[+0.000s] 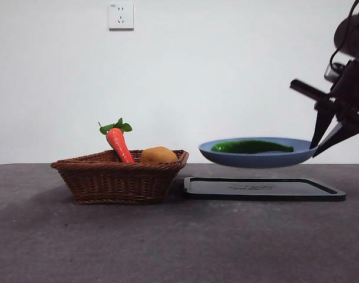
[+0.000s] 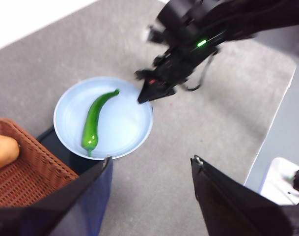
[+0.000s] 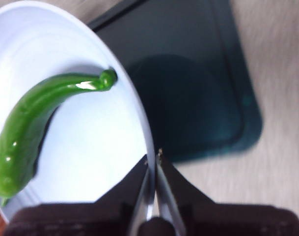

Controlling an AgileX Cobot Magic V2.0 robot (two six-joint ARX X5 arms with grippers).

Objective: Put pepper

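A glossy dark-green pepper lies on a blue plate held in the air above a black board. My right gripper is shut on the plate's right rim and carries it; the pepper lies in the plate's hollow. The left wrist view shows the pepper on the plate from above, with the right gripper at its rim. My left gripper is open and empty, high above the table, out of the front view.
A wicker basket stands left of the board, holding an orange-red carrot with green leaves and a yellow-brown potato. The basket's edge lies close to the plate in the left wrist view. A white wall stands behind.
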